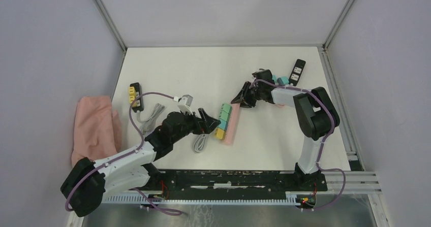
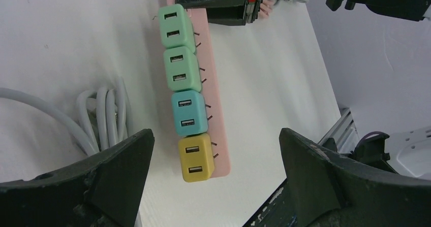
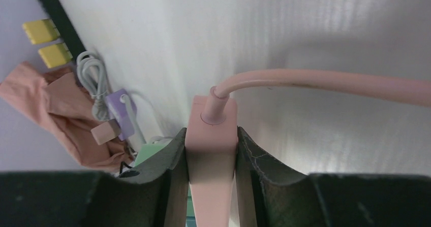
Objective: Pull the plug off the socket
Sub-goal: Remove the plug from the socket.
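White table holds blocky plugs on pink socket.

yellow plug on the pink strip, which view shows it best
Left wrist: the yellow plug sits mid-frame, both ports clear. Top external shows it tiny on the pink strip. Right wrist shows only that strip's cord end.

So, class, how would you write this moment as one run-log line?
left gripper open, by yellow plug | right gripper shut on pink power strip | plug seated, pull not started
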You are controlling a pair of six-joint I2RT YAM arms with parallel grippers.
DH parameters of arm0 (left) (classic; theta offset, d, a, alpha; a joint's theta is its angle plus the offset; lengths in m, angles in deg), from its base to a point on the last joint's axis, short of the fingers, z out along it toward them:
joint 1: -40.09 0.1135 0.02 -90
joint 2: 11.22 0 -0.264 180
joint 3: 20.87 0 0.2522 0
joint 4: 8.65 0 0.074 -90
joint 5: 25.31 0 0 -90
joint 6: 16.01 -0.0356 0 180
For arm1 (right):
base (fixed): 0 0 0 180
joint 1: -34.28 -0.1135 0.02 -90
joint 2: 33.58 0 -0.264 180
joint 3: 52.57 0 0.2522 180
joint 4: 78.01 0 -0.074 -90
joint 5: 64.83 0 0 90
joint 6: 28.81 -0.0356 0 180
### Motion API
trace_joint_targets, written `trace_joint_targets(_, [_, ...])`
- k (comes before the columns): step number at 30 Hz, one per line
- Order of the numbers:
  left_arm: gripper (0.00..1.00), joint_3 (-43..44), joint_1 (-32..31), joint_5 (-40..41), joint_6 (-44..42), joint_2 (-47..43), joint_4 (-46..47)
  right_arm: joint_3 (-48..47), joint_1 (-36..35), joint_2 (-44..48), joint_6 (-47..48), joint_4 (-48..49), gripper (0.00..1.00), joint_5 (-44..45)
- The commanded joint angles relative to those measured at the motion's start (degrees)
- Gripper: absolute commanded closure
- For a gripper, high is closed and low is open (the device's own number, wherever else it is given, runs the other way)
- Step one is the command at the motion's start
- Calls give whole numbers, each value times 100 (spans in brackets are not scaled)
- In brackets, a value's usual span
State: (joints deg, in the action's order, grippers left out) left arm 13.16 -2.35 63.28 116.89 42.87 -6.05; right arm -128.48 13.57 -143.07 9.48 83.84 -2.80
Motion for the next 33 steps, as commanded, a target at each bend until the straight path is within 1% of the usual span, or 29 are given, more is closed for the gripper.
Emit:
trace_joint_targets(1, [0,172,26,-228,273,469,798,30,-13,399,-608,1391,100,-1069])
trace_joint_targets(4, [3,325,26,-234,143,884,685,103,1,393,-737,1705,100,-1204])
trace_joint_targets(6, [8,417,25,-286,68,1134,640,145,15,399,-780,1781,100,-1236])
trace_joint_targets(8, [10,485,27,-338,24,1358,612,159,18,411,-796,1809,100,-1246])
trace_joint_targets(10, [16,556,29,-418,-27,1514,656,167,18,420,-797,1816,100,-1246])
trace_joint_targets(14, [34,694,24,-513,-114,1760,685,181,25,428,-797,1818,100,-1239])
trace_joint_targets(18, [53,932,25,-525,-305,2016,456,186,27,437,-752,1777,100,-1223])
trace_joint_targets(20, [66,1098,25,-578,-498,2153,235,207,23,451,-718,1768,99,-1229])
trace_joint_targets(21, [75,1187,25,-604,-614,2218,107,207,28,452,-692,1760,96,-1229])
trace_joint_targets(22, [83,1265,26,-653,-789,2277,-34,210,25,453,-643,1732,88,-1236])
trace_joint_targets(24, [95,1390,17,-717,-1102,2362,-204,213,30,467,-460,1612,71,-1223])
trace_joint_targets(28, [97,1563,7,-539,-1800,2310,-691,94,85,472,382,1057,33,-1204])
trace_joint_targets(30, [97,1685,-8,-432,-2163,2215,-1040,28,183,436,734,862,17,-1253])
trace_joint_targets(31, [97,1736,-3,-403,-2324,2164,-1190,-42,222,384,900,722,12,-1278])
trace_joint_targets(33, [97,1819,-17,-432,-2685,2068,-1448,-171,318,225,1066,583,5,-1469])
